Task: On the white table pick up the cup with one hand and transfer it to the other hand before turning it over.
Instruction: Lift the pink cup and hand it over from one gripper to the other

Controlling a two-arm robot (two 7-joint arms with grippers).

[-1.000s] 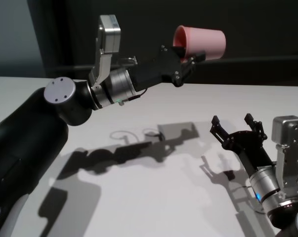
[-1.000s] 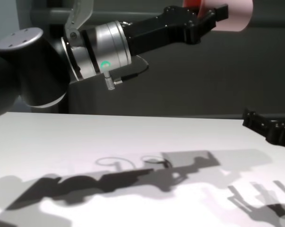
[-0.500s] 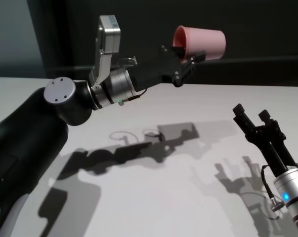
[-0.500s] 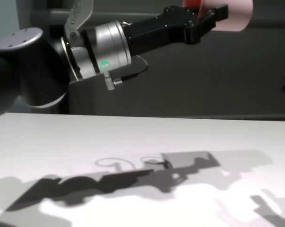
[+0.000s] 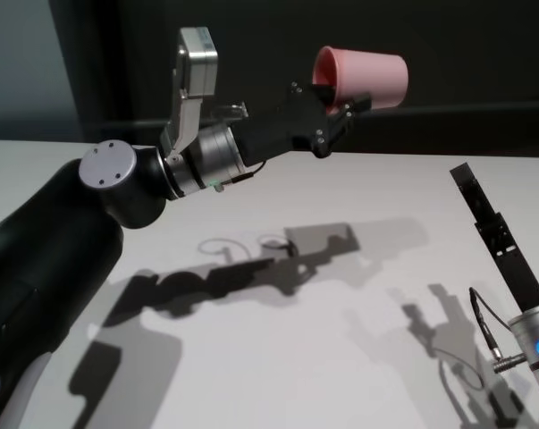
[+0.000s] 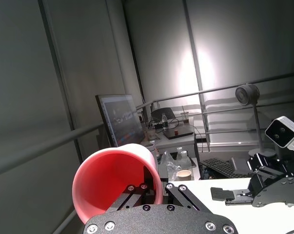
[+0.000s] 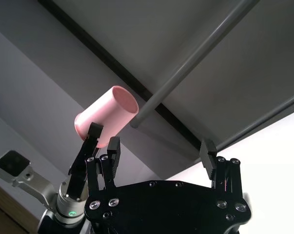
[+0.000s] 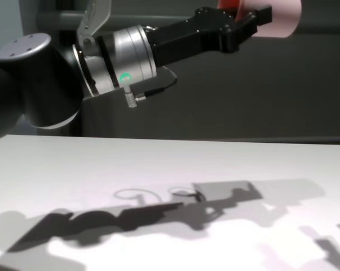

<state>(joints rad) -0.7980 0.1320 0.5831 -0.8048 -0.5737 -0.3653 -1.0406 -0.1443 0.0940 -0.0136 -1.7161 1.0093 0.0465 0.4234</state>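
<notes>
Left arm: stretched up and forward from the big black shoulder, silver wrist cylinder and white-grey angular casing raised high over the large matte white table [image 5: 278,357].
Left black pronged gripper [image 5: 339,112]: clamped on the small pink plastic cup [image 5: 363,76], one prong inside the mouth, the rest outside the wall.
Cup: held up in the air on its side, well above the tabletop, flat base pointing to the robot's right, open mouth towards the gripper body.
Right arm: rising at the table's right side, silver cylinder with a thin looped black cable, pointing forward, nearly level.
Right black pronged gripper [image 7: 159,152]: prongs spread wide, nothing between them, well apart from the cup.
Around: dark back wall, a grey rail behind the cup, arm shadows across the table.
</notes>
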